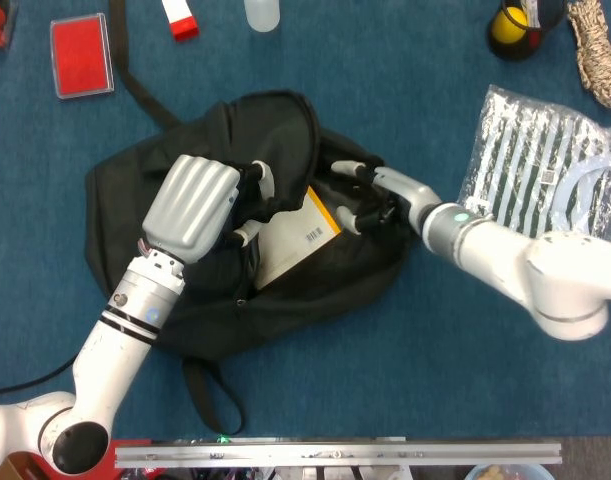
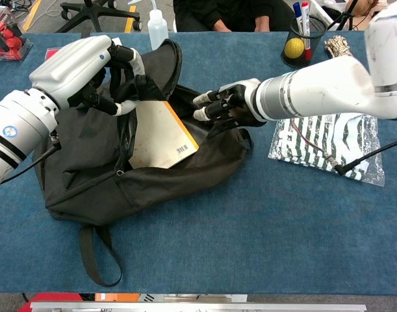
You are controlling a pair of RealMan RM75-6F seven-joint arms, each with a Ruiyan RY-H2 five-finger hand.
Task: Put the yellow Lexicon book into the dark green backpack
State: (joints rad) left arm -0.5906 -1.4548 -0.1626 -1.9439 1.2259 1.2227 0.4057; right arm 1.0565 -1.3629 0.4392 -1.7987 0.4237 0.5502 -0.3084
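The dark green backpack (image 1: 130, 195) lies flat on the blue table with its top opening facing right. My left hand (image 1: 192, 207) grips the edge of the opened flap and holds it up, as the chest view also shows for that hand (image 2: 75, 68). The yellow Lexicon book (image 1: 293, 240) lies back cover up, partly inside the opening, its barcode corner and yellow spine edge (image 2: 185, 136) still showing. My right hand (image 1: 373, 195) hovers at the right rim of the opening with fingers spread, just apart from the book and holding nothing (image 2: 223, 107).
A striped plastic bag (image 1: 540, 160) lies to the right of the backpack. At the back stand a red box (image 1: 82, 55), a white bottle (image 1: 262, 12), a cup with a yellow ball (image 1: 512, 25) and a coil of rope (image 1: 597, 45). A backpack strap (image 1: 210, 395) trails toward me.
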